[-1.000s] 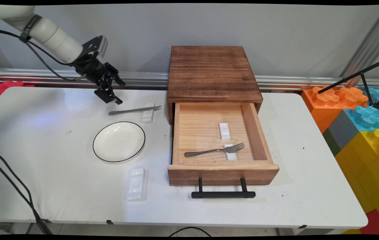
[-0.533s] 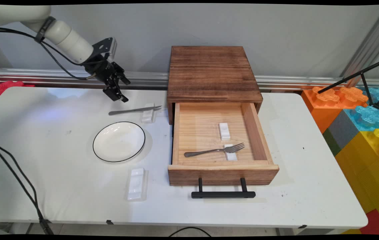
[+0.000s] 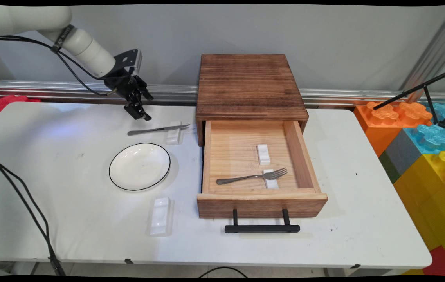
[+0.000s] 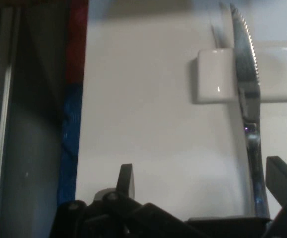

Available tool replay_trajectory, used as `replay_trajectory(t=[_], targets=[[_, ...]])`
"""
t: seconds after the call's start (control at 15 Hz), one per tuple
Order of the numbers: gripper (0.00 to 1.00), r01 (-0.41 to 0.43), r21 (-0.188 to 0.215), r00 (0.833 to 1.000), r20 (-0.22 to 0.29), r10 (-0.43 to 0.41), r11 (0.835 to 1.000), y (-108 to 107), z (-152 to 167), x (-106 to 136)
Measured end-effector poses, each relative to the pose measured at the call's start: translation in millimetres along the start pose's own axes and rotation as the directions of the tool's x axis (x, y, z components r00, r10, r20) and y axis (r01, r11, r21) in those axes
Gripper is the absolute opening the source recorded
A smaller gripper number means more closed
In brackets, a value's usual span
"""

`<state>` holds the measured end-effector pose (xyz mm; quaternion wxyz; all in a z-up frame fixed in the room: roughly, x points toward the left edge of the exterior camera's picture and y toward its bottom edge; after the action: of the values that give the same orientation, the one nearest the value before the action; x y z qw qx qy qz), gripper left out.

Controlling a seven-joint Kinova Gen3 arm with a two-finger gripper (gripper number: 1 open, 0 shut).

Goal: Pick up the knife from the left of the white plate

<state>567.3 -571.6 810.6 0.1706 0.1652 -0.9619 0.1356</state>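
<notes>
We see the gripper (image 3: 141, 112) hanging above the table (image 3: 69, 219), near a knife (image 3: 155, 129) propped on a white rest (image 3: 173, 136); a plate (image 3: 139, 166) lies nearer us.

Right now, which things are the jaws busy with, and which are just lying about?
Nearest the open jaws: knife; white rest under its blade.

Lying about: plate; spare rest; open drawer holding a fork and two small rests.
</notes>
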Motion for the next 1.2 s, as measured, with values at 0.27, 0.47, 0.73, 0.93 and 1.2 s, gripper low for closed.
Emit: replay_trajectory(t=[0.27, 0.47, 0.73, 0.93, 1.2], targets=[[1.00, -0.008, -0.027, 1.000, 0.017, 0.009, 1.000, 0, 11, -5], [1.00, -0.011, -0.053, 1.000, 0.019, 0.012, 0.999, 4, 16, -8], [1.00, -0.014, -0.071, 1.000, 0.016, 0.015, 0.997, 6, 21, -9], [1.00, -0.019, -0.084, 1.000, 0.008, 0.019, 0.996, 9, 26, -9], [1.00, -0.021, -0.090, 1.000, -0.003, 0.021, 0.996, 11, 32, -8]])
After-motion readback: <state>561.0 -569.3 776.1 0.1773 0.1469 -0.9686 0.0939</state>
